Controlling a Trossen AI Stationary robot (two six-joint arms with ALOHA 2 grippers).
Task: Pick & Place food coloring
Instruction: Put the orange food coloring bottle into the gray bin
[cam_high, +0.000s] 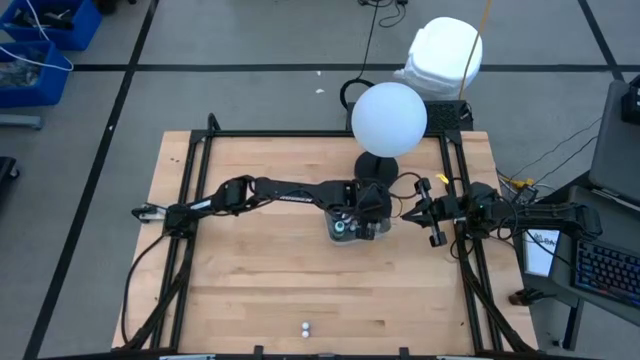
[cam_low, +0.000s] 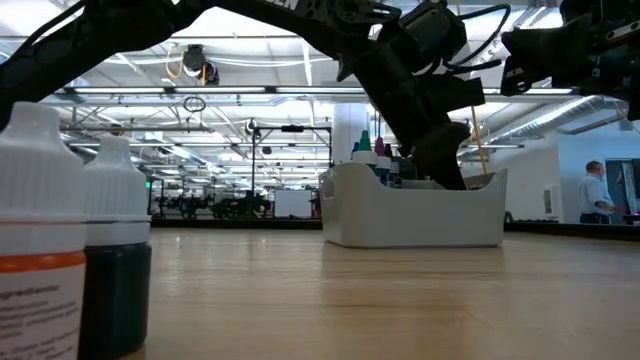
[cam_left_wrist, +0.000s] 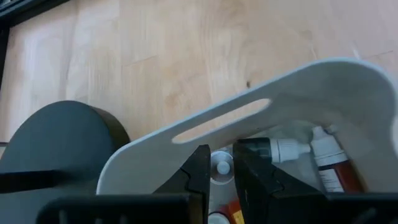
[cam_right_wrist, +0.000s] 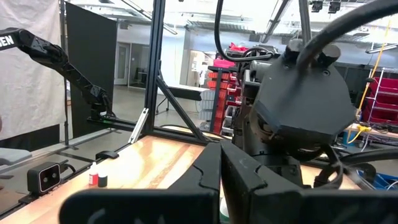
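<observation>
- High view: the left gripper (cam_high: 352, 226) is seen reaching down into the tray (cam_high: 383, 232) near the middle of the tabletop (cam_high: 260, 290).
- In the left wrist view its fingers (cam_left_wrist: 198, 171) are held narrowly apart, pinching a white-capped food coloring bottle (cam_left_wrist: 220, 168) inside the tray; further bottles (cam_left_wrist: 326, 163) are seen lying beside it.
- Two more bottles (cam_high: 304, 327) are left standing at the tabletop's near edge, well apart from the tray.
- The right gripper (cam_high: 438, 237) is kept waiting by the right edge, its fingers pressed together on nothing.
- The step in hand is judged to be either placing or picking at the tray; which cannot be told.
- If placing, the fingers must next be spread and the arm lifted straight up, so that neighbouring bottles are not disturbed.
</observation>
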